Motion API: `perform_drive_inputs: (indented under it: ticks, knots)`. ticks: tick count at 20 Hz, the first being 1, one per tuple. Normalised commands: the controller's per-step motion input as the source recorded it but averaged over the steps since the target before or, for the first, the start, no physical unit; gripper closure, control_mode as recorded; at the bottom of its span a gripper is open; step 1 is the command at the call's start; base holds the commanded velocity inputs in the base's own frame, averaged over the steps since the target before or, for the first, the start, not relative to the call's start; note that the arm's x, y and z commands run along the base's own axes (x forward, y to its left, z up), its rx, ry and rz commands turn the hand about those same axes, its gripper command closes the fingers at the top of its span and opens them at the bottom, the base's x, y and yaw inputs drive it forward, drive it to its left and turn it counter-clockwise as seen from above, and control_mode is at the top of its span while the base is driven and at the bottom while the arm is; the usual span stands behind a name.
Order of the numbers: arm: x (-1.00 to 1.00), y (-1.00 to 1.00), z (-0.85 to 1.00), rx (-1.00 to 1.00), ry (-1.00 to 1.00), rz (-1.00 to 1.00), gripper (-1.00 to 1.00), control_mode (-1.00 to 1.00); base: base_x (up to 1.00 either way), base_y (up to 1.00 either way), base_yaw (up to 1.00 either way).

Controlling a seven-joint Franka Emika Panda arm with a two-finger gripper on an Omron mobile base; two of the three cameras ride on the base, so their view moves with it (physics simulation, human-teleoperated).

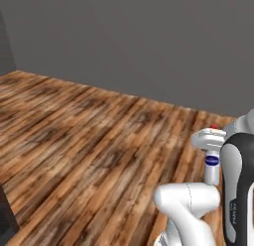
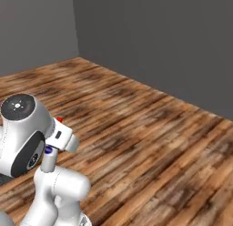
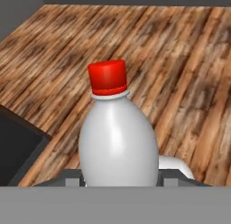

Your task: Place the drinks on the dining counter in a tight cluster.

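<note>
Left base view first: the gripper (image 1: 210, 141) is up at the right edge with the bottle (image 1: 212, 163) clamped in it. The red cap (image 1: 214, 126) pokes out above the hand, and the blue label (image 1: 212, 160) and the milky lower half hang below it. Everything beyond the bottle is plank floor (image 1: 89, 141) running out to a grey wall (image 1: 149, 41).

Right base view: same deal from the other side. The gripper (image 2: 58, 136) sits at the left, with a sliver of the cap (image 2: 59, 119) above it and a bit of the label (image 2: 48, 150) below. The bottle (image 2: 49, 157) hangs upright over the arm's own elbow, well clear of the floor (image 2: 150, 143).

Hand view: the bottle (image 3: 118, 137) sits dead centre and the gripper (image 3: 119, 177) has its jaws squeezed in on both sides of the body, low down. Left of the bottle there's a dark boxy thing (image 3: 18, 148) that I can't identify.

So I'd call this the carry leg, with the bottle in hand and the dining counter yet to reach. To do it well, I'd keep the hand level and the bottle upright, drive smoothly so it doesn't slip in the grip, and only lower once stone is under it, setting it right next to the other drinks without knocking them.

As for containers, the bottle is the only one here and its cap (image 3: 107, 77) is on. The body looks milky from up close, so I can't tell how full it is.
</note>
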Motion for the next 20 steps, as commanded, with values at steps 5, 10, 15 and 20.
perform_drive_inputs:
  ticks: [5, 10, 15, 20]
  knots:
    - [0.00, 0.00, 0.00, 0.00, 0.00, 0.00, 1.00, 1.00, 1.00, -0.12, 0.55]
    - [0.00, 0.00, 0.00, 0.00, 0.00, 0.00, 1.00, 1.00, 1.00, -0.09, 0.44]
    - [0.00, 0.00, 0.00, 0.00, 0.00, 0.00, 1.00, 1.00, 1.00, 0.00, 0.57]
    - [0.00, 0.00, 0.00, 0.00, 0.00, 0.00, 1.00, 1.00, 1.00, -0.24, 0.56]
